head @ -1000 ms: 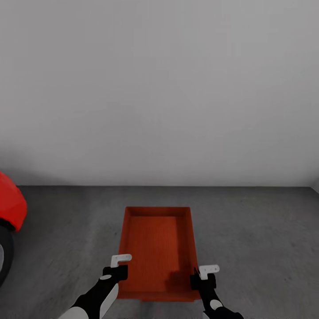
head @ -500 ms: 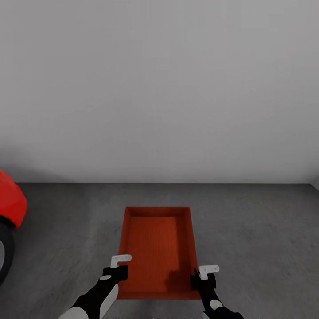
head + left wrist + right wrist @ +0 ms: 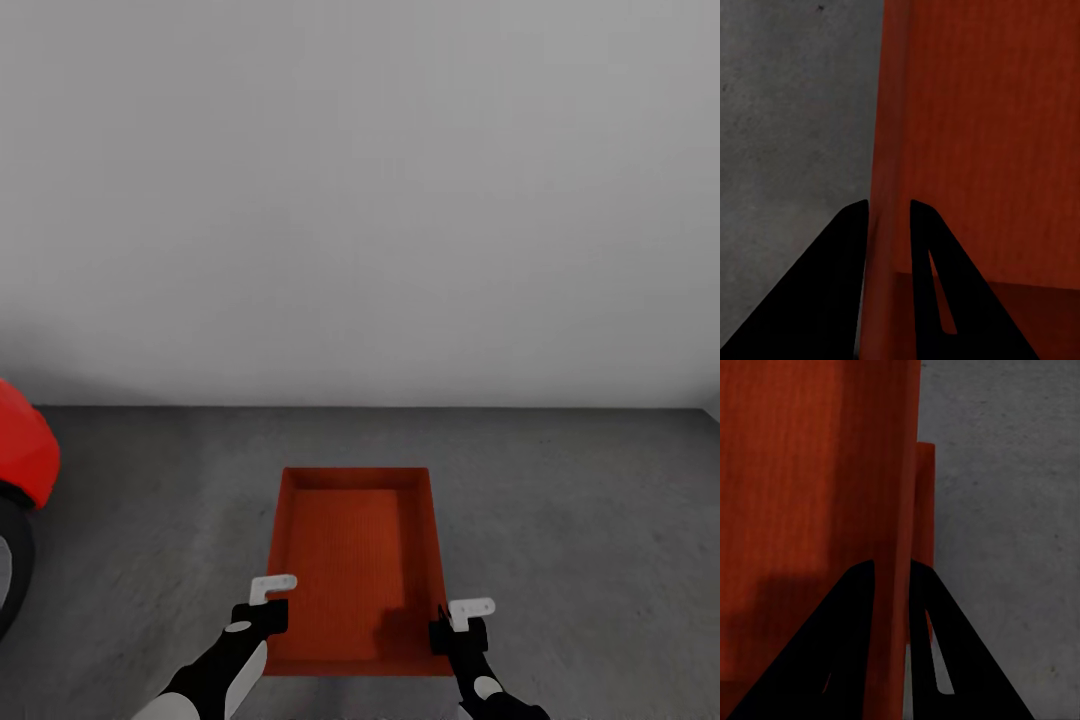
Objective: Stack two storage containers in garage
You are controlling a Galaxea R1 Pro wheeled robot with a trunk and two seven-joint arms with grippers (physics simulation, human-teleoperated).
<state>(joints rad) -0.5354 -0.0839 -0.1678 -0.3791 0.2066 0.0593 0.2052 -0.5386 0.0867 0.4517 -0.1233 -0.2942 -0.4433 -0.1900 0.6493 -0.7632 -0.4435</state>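
A red-orange storage container hangs level over the dark grey garage floor, carried between both arms. My left gripper is shut on its left side wall; in the left wrist view the fingers straddle that thin wall. On the opposite side, my right gripper is shut on the right wall, fingers on either side. Just outside that wall, the right wrist view shows a strip of a second orange storage container lower down; the rest of it is hidden under the held one.
A plain light grey wall stands close ahead. The red car and its dark tyre are at the left edge. Bare concrete floor extends to the right of the container.
The whole picture has shifted, with the wall's foot now higher in it, so the camera moved. The orange strip below the held container's near edge has gone from sight. Both grips are unchanged.
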